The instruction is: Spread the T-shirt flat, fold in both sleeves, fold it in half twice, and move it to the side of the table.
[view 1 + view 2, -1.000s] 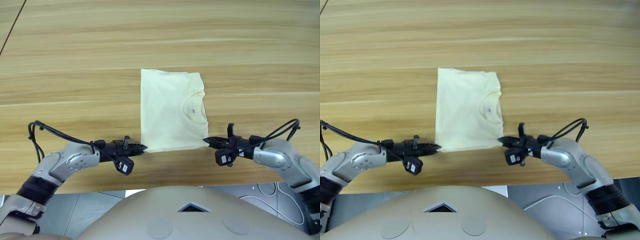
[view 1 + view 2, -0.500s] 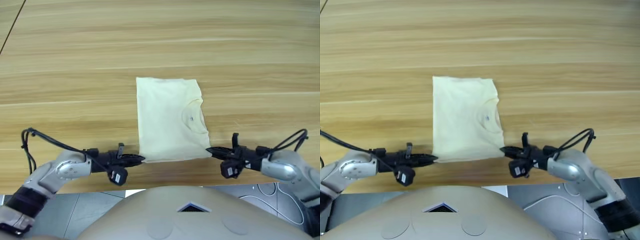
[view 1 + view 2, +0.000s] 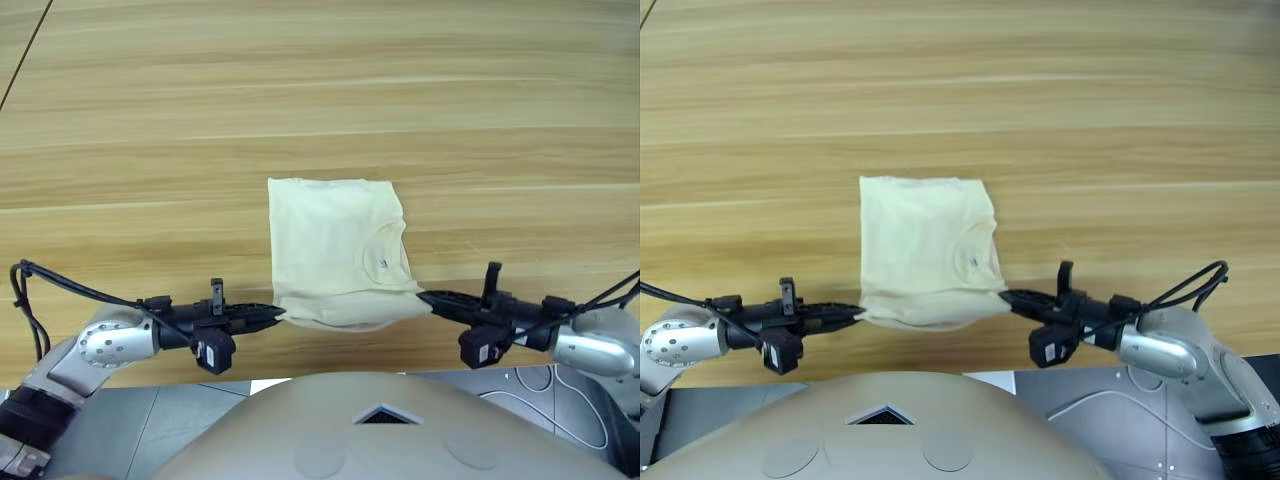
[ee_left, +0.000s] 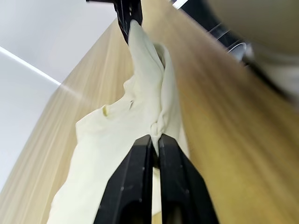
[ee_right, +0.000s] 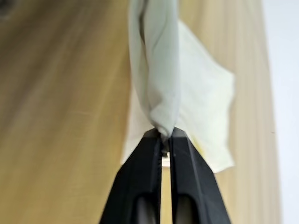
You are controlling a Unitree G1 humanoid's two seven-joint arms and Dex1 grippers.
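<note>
At the near side of the table point(image 3: 320, 80), a half-fold seems to be the step in hand. Carry the lifted hem of the shirt point(image 3: 335, 240) level and taut, so both corners land together on its far edge. It is a pale yellow rectangle, collar up, near hem sagging. Left gripper point(image 3: 278, 314) and right gripper point(image 3: 422, 296) each clamp a near corner.
</note>
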